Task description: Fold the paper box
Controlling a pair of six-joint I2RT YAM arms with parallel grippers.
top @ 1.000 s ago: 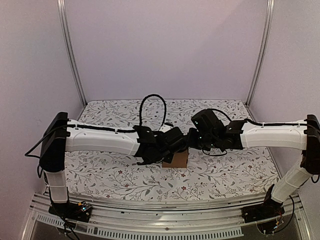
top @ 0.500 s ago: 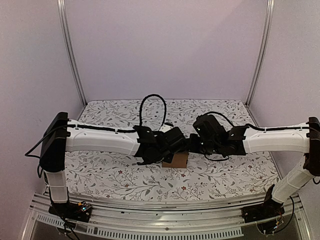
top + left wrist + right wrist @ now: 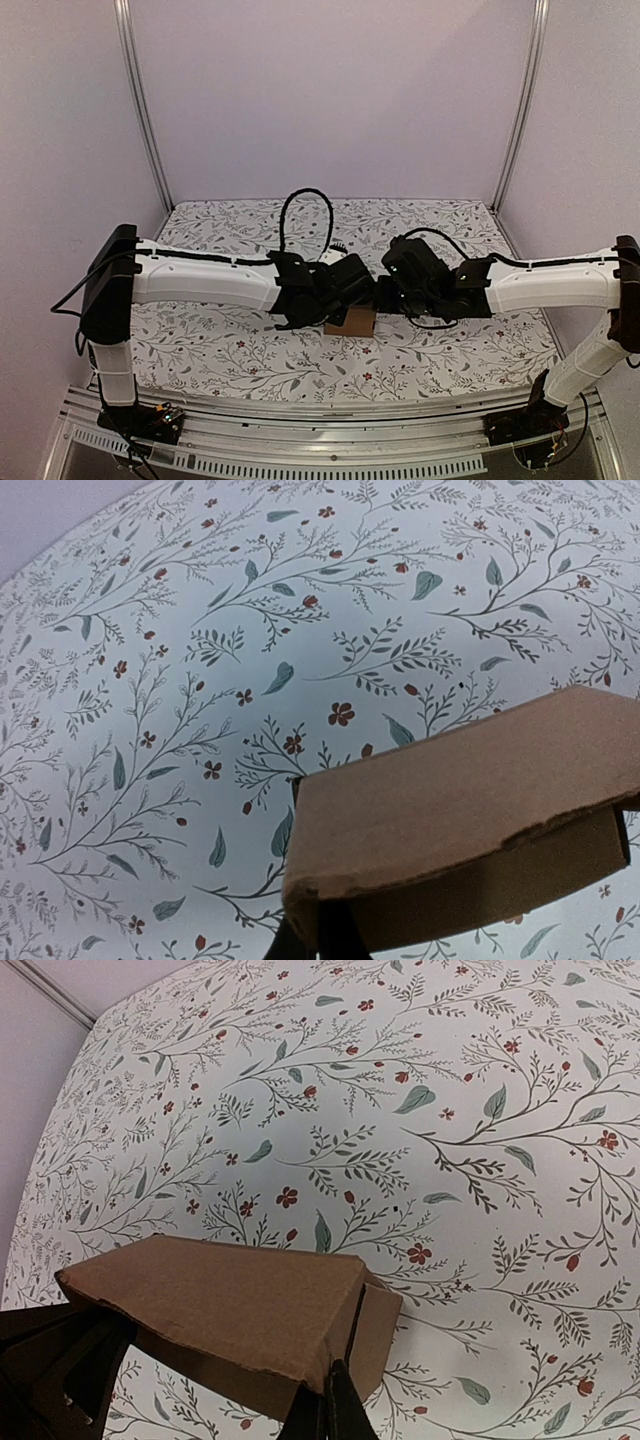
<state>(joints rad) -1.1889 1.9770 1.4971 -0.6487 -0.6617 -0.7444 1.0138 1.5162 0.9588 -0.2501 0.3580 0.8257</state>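
The paper box point(image 3: 352, 321) is a small brown carton standing on the flowered table mat at the middle. Both arms meet right above it. My left gripper point(image 3: 358, 297) reaches in from the left; in the left wrist view point(image 3: 315, 932) its dark fingers close on the near corner wall of the box point(image 3: 470, 800), under the raised lid flap. My right gripper point(image 3: 386, 292) comes in from the right; in the right wrist view point(image 3: 335, 1405) its fingers are pressed together, tips touching the lid's near corner of the box point(image 3: 220, 1295), with a side flap beside them.
The flowered mat point(image 3: 230, 345) covers the table. Metal posts point(image 3: 140, 100) and pale walls enclose the cell. A black cable loop point(image 3: 305, 200) rises behind the left wrist. The left gripper's black body point(image 3: 50, 1360) shows at the lower left of the right wrist view.
My right arm has barely moved, its gripper staying at the box. The left arm and the box have stayed where they were.
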